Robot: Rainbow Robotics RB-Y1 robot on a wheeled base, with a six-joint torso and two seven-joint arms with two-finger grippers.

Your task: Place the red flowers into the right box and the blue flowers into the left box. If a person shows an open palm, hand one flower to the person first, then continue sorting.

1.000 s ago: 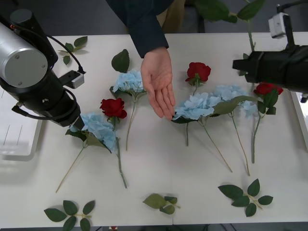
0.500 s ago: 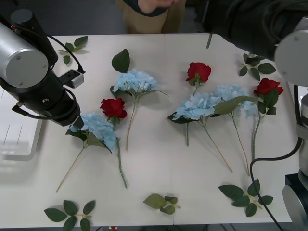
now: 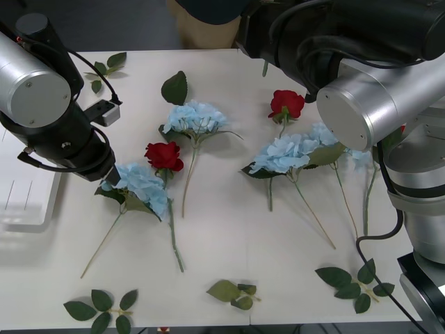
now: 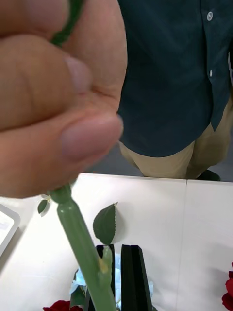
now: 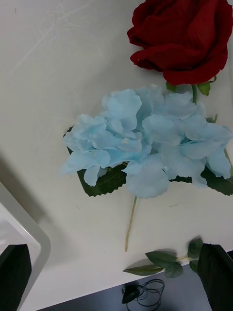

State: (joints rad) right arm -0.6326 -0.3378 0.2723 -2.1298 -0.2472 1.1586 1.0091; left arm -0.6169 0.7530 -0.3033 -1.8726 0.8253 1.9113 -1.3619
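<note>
Nearest the robot, loose leaf sprigs (image 3: 102,307) lie along the table's (image 3: 229,229) front edge; just beyond them a blue flower (image 3: 141,186) lies under the left arm, its stem slanting toward the front edge, with a red rose (image 3: 164,155) just beside its head; in the left wrist view the left gripper (image 5: 116,272) hangs above this blue flower (image 5: 145,141), its black fingers (image 5: 14,272) wide apart at the two corners and holding nothing, the rose (image 5: 182,36) just past the blue head; the left box (image 3: 24,198) sits at the table's left edge beside that arm, and its rim (image 5: 34,243) shows by one finger; a second blue flower (image 3: 196,117) lies farther back, near a single large leaf (image 3: 174,88); toward the right, two more blue flowers (image 3: 285,153) lie overlapping, partly under the right arm, with another rose (image 3: 286,104) just behind them; the right arm reaches to the table's far edge; there the right gripper (image 4: 121,274) has its black fingers (image 4: 136,277) closed together around a green stem (image 4: 85,252); a person's hand (image 4: 53,92) pinches the same stem higher up, close to the camera; behind it stands the person (image 4: 179,73) in a dark shirt and tan trousers
</note>
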